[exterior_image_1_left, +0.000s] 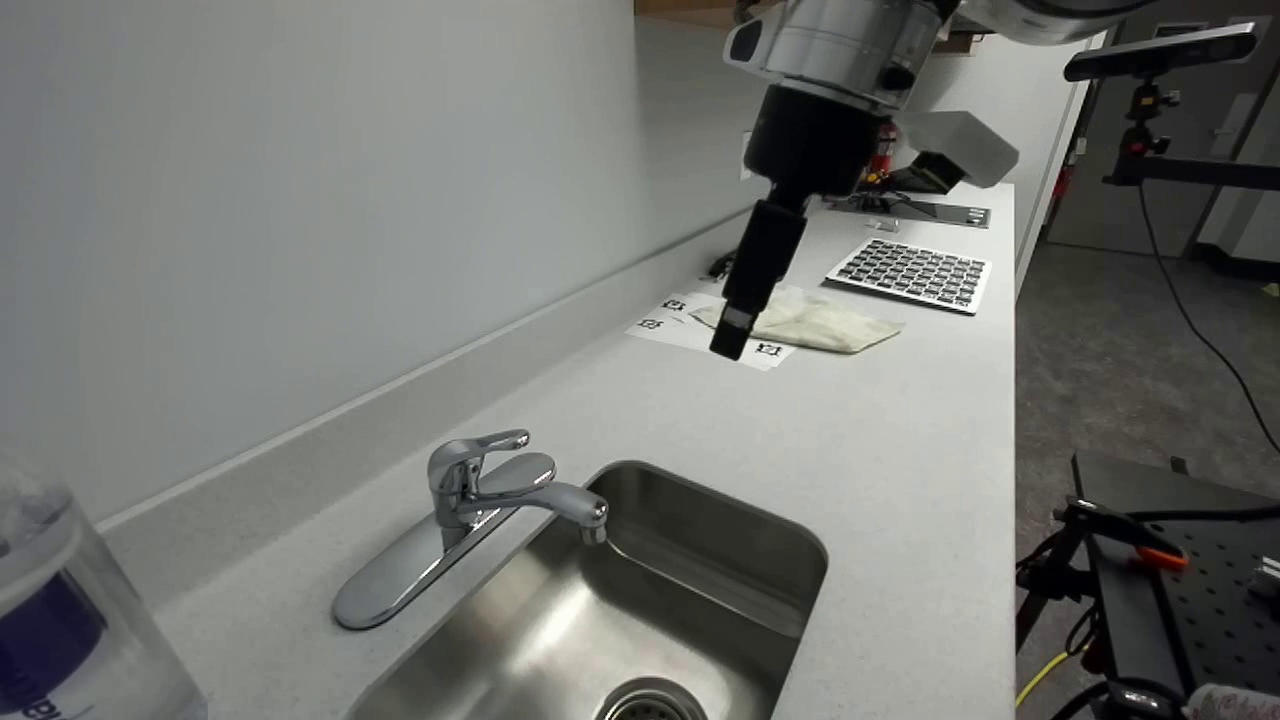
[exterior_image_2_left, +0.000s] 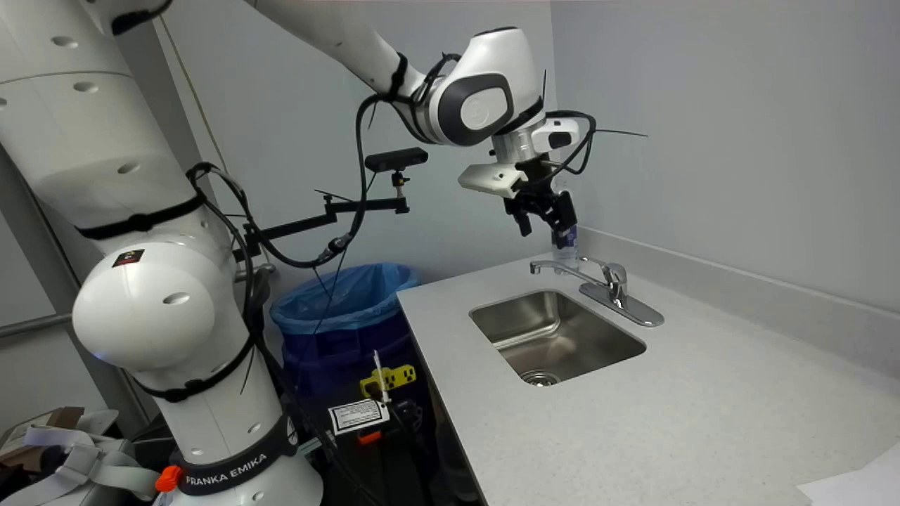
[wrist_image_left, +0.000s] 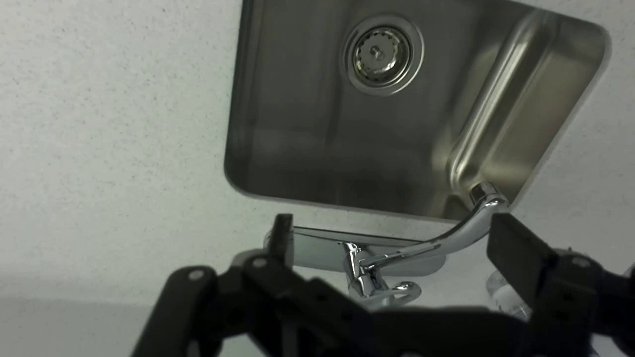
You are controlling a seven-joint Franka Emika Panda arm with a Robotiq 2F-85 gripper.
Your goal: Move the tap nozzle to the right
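Note:
The tap nozzle is a slim curved chrome spout. It shows in both exterior views (exterior_image_1_left: pixel 562 499) (exterior_image_2_left: pixel 559 266) and in the wrist view (wrist_image_left: pixel 459 235). Its outlet tip hangs over one corner of the steel sink (exterior_image_1_left: pixel 715 565). My gripper (exterior_image_2_left: pixel 543 235) is open and empty, above the faucet and apart from it. It also shows in an exterior view (exterior_image_1_left: pixel 732 340), from the side. In the wrist view the open jaws (wrist_image_left: pixel 391 225) span the spout, with the right finger overlapping the spout near its tip. The chrome lever handle (exterior_image_1_left: pixel 500 441) is above the spout's base.
A clear bottle (exterior_image_1_left: pixel 85 610) stands beside the faucet; it shows in the wrist view (wrist_image_left: pixel 507 296) past the right finger. The wall backsplash (exterior_image_1_left: pixel 330 430) runs behind the faucet. A cloth (exterior_image_1_left: pixel 820 320), marker sheets (exterior_image_1_left: pixel 690 335) and a patterned board (exterior_image_1_left: pixel 915 272) lie farther along the counter.

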